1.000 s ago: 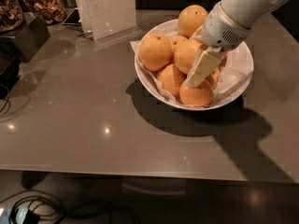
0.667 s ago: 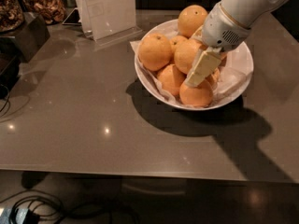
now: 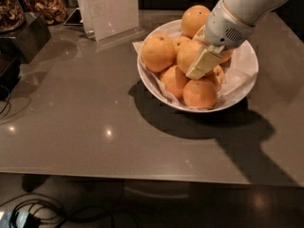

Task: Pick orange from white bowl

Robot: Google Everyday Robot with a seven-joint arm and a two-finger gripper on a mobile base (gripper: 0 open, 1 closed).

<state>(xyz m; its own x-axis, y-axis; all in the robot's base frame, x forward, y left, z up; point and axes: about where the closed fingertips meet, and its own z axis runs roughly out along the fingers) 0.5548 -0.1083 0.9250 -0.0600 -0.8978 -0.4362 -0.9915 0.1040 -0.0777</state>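
Snack counter, probably an office kitchenette or café: polished grey counter [image 3: 95,127], jars of dried snacks [image 3: 45,6], standing sign [image 3: 111,8], white bowl [image 3: 253,72] of oranges [image 3: 157,52]; gripper [image 3: 202,63] resting on the fruit.

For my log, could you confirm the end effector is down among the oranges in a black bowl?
Not quite: the camera view shows a white bowl, not black. The end effector is indeed down among the oranges in it.

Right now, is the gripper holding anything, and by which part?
Cannot tell. The gripper sits down in the white bowl against the large middle orange, but the contact is hidden and nothing is lifted.
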